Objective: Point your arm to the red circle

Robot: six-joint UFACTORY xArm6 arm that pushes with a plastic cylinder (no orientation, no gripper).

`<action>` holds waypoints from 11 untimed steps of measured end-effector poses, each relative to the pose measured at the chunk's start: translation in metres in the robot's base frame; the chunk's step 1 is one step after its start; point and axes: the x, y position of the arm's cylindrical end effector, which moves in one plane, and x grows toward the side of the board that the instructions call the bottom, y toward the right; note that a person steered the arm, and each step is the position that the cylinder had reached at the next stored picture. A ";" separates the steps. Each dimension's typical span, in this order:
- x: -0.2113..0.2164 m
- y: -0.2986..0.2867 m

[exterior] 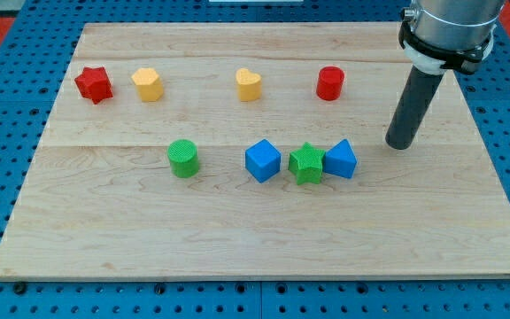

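The red circle (329,83) is a short red cylinder standing on the wooden board (264,239) in the upper row, right of centre. My tip (400,143) rests on the board to the right of and below the red circle, apart from it. The dark rod rises from the tip toward the view's top right. The blue triangular block (340,159) lies just left of and below my tip, not touching it.
A red star (93,84), a yellow block (148,84) and a yellow heart (249,85) share the upper row. A green cylinder (183,159), a blue cube (262,160) and a green star (305,163) lie in the lower row. Blue pegboard surrounds the board.
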 end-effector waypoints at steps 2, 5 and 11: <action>0.002 0.006; 0.022 0.055; 0.018 0.020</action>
